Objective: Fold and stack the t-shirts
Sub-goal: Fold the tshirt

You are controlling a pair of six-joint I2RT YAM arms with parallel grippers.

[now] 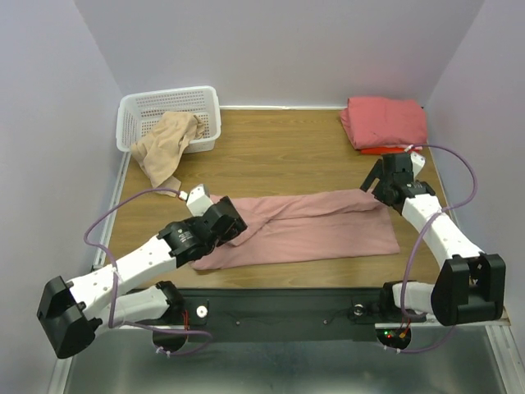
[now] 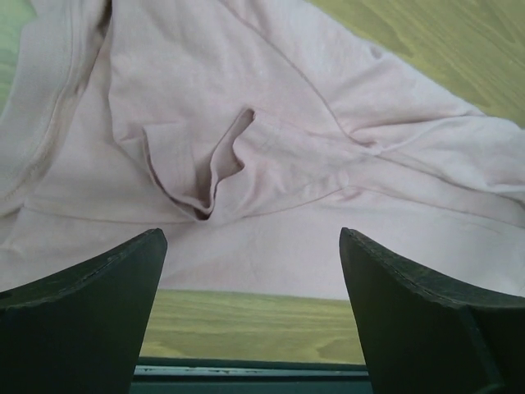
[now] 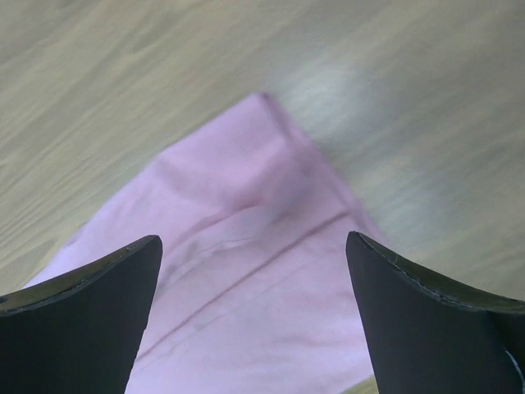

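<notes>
A dusty-pink t-shirt [image 1: 312, 228] lies folded lengthwise across the middle of the wooden table; its print is hidden. My left gripper [image 1: 232, 220] is open over the shirt's left end, above a wrinkled fold [image 2: 215, 176]. My right gripper [image 1: 373, 190] is open over the shirt's far right corner [image 3: 271, 205], nothing between its fingers. A beige t-shirt [image 1: 168, 144] hangs crumpled over the front wall of the white basket [image 1: 135, 111]. Folded salmon-pink shirts [image 1: 385, 121] are stacked at the far right, with an orange-red edge [image 1: 385, 150] under them.
The white lattice basket stands at the far left corner. Grey walls close in the table on three sides. The table's near edge [image 2: 246, 369] is a dark rail just below the left fingers. Purple cables loop beside both arms.
</notes>
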